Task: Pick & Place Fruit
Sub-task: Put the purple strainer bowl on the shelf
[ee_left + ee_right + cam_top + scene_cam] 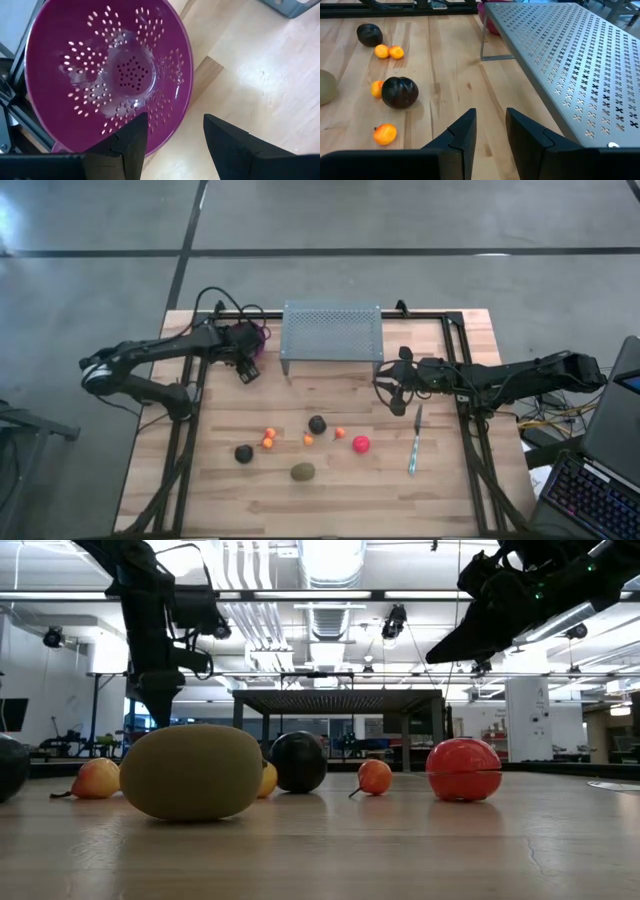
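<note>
Across the near worktop (330, 500) lie the scattered fruit (317, 424), untouched. Left hand (172, 137) hovers released over the purple colander (107, 75); right hand (490, 127) released nearby. Round pieces could roll if nudged.

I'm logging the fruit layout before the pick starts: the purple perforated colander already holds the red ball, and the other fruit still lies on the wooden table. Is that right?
Not quite. The purple perforated colander is empty, as the left wrist view shows. The red ball lies on the wooden table with the other fruit, as the high view shows. The rest is right.
</note>
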